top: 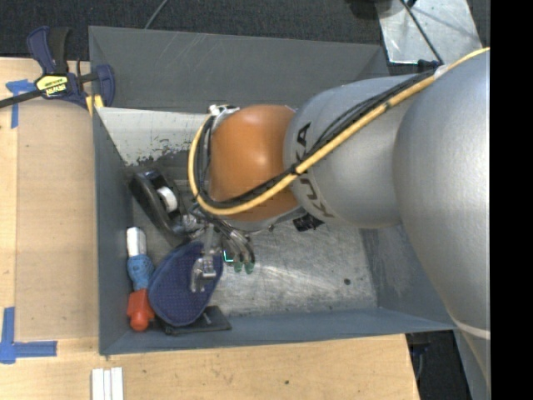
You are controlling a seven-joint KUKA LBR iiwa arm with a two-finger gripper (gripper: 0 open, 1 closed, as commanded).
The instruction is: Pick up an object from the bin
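Observation:
My gripper (206,267) is low in the bin's front left part, its fingers down on a dark blue oval brush-like thing (175,292) that lies flat there. Just left of it lies a blue and white bottle-shaped thing (136,261) with an orange-red end (138,310). Behind the gripper, a black tape dispenser (156,197) with a white roll lies near the left wall.
A flat black piece (206,320) pokes out from under the blue oval thing at the front wall. The arm with its orange cover and yellow cable hangs over the middle and right of the bin.

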